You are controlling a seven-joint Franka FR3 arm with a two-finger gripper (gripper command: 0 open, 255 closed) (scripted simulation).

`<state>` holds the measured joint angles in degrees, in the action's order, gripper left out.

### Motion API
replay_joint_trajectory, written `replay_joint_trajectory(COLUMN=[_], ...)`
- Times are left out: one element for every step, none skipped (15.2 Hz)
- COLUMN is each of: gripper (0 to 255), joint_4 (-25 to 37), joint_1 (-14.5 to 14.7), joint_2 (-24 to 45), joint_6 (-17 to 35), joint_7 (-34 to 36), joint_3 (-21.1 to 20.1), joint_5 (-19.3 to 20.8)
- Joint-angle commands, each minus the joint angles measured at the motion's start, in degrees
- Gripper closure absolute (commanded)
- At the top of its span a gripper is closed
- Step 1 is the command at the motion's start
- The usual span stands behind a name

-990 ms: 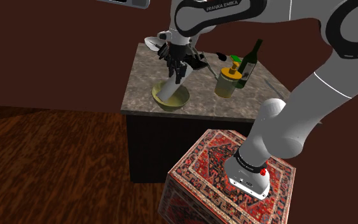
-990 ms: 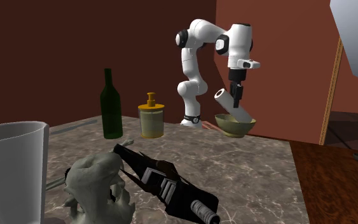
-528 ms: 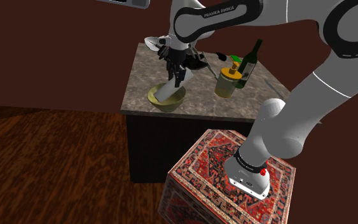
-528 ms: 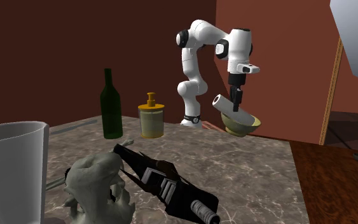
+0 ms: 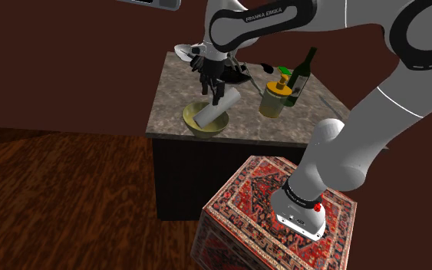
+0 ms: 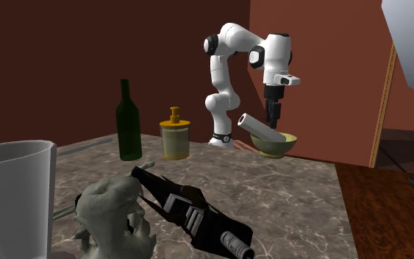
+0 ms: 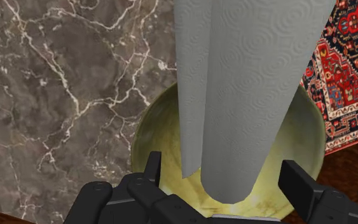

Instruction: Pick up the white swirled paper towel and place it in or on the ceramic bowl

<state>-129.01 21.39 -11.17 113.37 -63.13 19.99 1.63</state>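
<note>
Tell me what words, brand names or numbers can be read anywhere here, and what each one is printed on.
"FRANKA EMIKA": light letters on a black band of the white arm, seen in the shoulder view.
Paper towel: only a pressed swirl pattern, no words.
Dark bottle and yellow jar: no lettering can be made out.
No other text is readable.

- Shoulder cam: high, beside/behind the stand [image 5: 260, 192], looks down across the marble tabletop [image 5: 241, 115] from the edge nearest the stand; mid-range.
- 2nd ext. cam: low at the tabletop's far end, faces the arm [image 6: 218, 81] across it.
- Wrist cam: v. close, straight down on the bowl [image 7: 149, 137].
- All 3 share bowl + towel roll [image 5: 216, 107].
</note>
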Motion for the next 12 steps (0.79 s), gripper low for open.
replay_joint_trajectory(gripper=[0, 0, 0, 0, 0, 0, 0, 0, 0, 0, 0, 0], joint_4=[0.0, 1.54, 3.16, 4.85, 6.22, 6.22, 6.21, 6.22, 6.22, 6.22, 6.22, 6.22], joint_1=[-0.01, -0.01, -0.01, 0.0, 0.01, 0.01, 0.0, 0.01, 0.01, 0.01, 0.01, 0.01], joint_2=[-0.01, -0.46, -0.82, -1.09, -1.25, -1.25, -1.26, -1.25, -1.25, -1.25, -1.25, -1.25], joint_6=[-0.02, -1.99, -3.94, -5.89, -7.42, -7.42, -7.42, -7.42, -7.42, -7.42, -7.42, -7.42], joint_7=[-0.01, 0.09, 0.17, 0.23, 0.25, 0.25, 0.26, 0.25, 0.25, 0.25, 0.25, 0.25], joint_3=[0.01, -0.08, -0.15, -0.22, -0.27, -0.27, -0.27, -0.27, -0.27, -0.27, -0.27, -0.27], joint_5=[0.01, 0.12, 0.2, 0.25, 0.27, 0.27, 0.28, 0.27, 0.27, 0.27, 0.27, 0.27])
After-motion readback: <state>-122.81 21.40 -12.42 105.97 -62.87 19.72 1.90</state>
